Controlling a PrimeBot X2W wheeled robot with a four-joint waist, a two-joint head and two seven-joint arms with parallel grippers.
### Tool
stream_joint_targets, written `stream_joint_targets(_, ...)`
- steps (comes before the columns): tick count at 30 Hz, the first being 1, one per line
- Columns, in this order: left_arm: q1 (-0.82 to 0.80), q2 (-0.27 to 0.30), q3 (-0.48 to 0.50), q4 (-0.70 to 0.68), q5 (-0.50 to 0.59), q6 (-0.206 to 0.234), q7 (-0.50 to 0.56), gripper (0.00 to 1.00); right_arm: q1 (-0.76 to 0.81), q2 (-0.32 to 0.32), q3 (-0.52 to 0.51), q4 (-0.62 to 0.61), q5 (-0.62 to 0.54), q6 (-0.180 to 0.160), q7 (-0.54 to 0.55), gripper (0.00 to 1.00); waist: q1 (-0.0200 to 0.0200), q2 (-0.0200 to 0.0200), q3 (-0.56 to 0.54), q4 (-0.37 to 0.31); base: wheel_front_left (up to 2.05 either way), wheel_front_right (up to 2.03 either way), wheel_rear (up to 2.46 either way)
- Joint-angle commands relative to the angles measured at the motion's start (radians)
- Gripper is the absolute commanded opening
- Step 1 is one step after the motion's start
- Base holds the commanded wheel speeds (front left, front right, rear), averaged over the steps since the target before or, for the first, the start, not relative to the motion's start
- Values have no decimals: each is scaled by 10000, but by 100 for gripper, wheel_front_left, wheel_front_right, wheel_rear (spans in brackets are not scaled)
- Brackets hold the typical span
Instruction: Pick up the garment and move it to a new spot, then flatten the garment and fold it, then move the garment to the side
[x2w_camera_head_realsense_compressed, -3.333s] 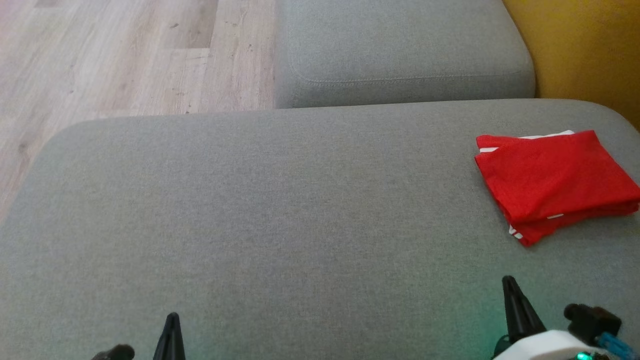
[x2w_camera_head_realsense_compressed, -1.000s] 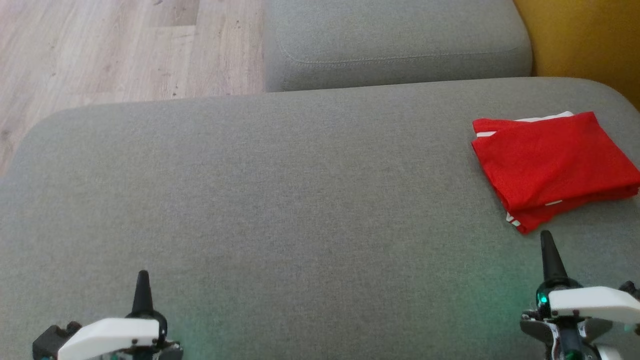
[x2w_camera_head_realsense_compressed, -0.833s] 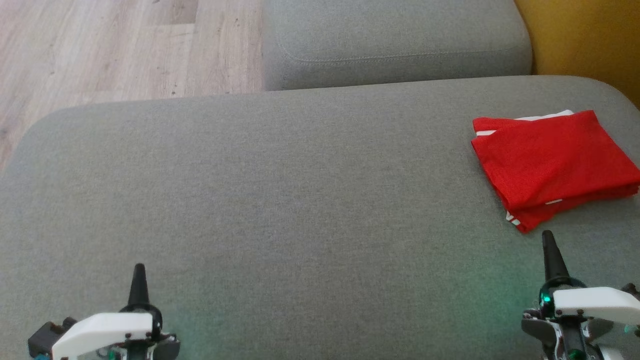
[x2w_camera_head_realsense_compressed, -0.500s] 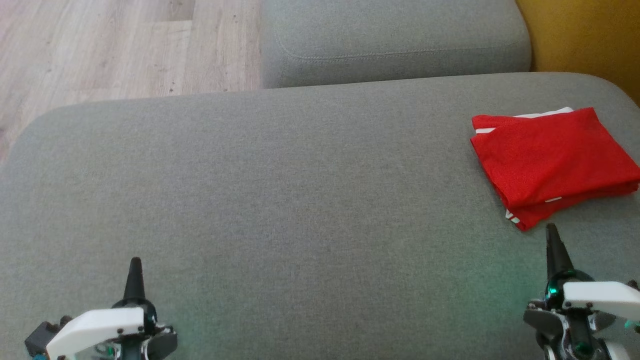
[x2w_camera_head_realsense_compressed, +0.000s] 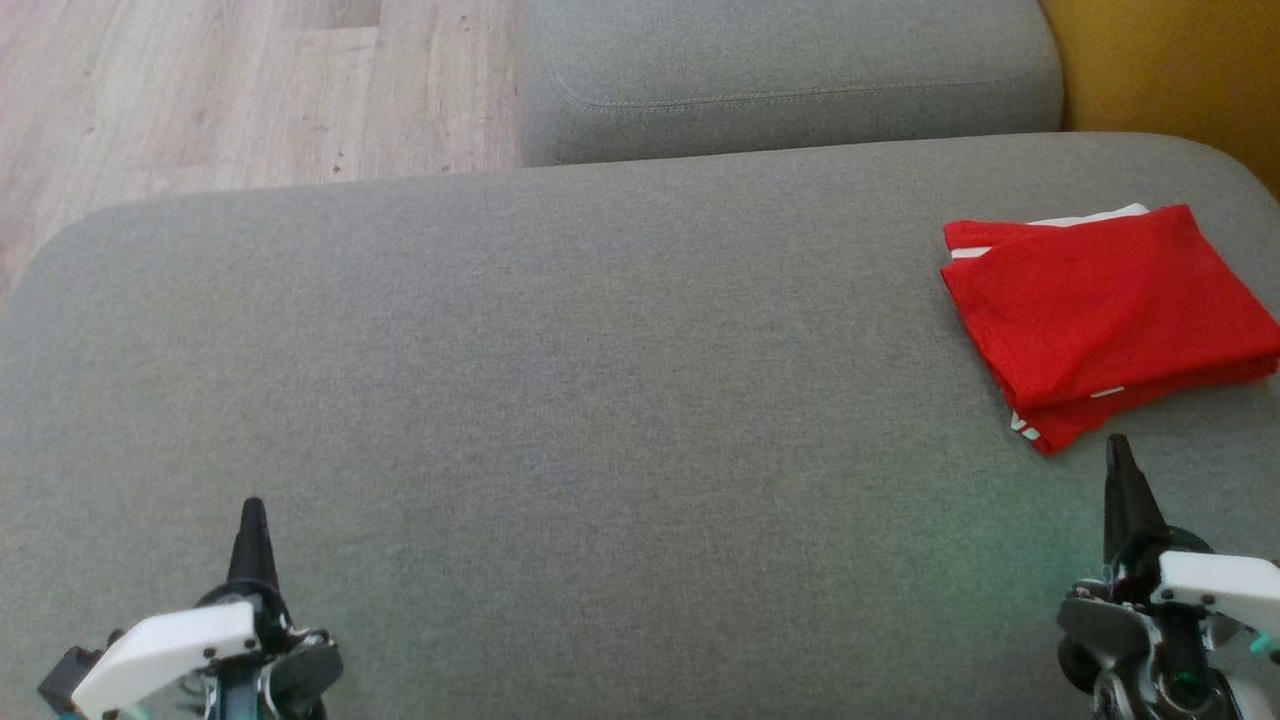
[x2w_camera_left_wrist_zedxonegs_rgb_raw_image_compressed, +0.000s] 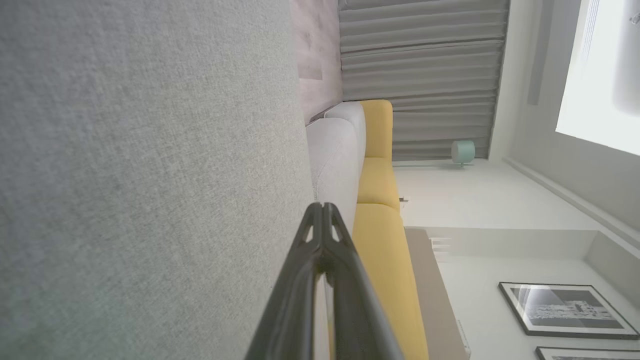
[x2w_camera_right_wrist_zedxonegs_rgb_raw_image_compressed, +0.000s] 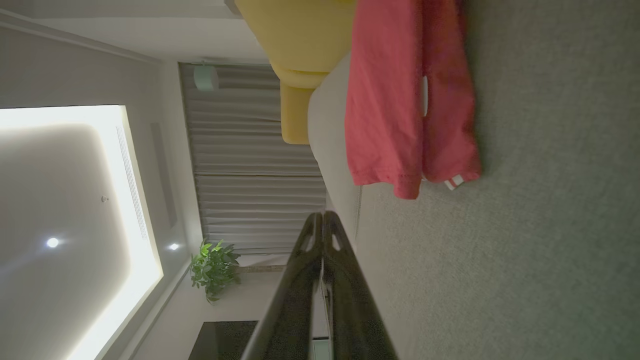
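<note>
The folded red garment lies at two o'clock on the grey cushion, near its edge. The left gripper and right gripper are pinched closed, empty. A nudge from the right one could rumple the fold

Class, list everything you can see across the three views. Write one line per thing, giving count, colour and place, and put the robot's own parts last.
garment: one, red with white trim, folded, at the right end of the large cushion
large cushion: one, grey, spanning the head view
second cushion: one, grey, beyond the large one
floor: pale wood, upper left of the head view
yellow seat: one, yellow, upper right of the head view
curtain: grey, pleated, far wall
plant: one, green, beside the curtain
framed pictures: two, black frames, pale wall
left claw: one, dark fingers shut, lower left, over the cushion
right claw: one, dark fingers shut, lower right, just short of the garment
</note>
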Motion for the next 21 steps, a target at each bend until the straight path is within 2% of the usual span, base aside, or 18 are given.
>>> stream_joint_targets(1,-583,6,504,-283,-189,-159,114,0,-669,-165,134,-308,338,68,139,0,0,0,10,-4,0,0,0)
stream_joint_targets(4,-631,-51,642,-280,-390,-240,195,0,-727,-164,95,-306,660,69,193,0,0,0,33,-14,0,0,0)
stream_joint_targets(21,-632,-62,658,-280,-377,-240,208,0,-730,-140,60,-304,631,69,221,0,0,0,33,-14,0,0,0)
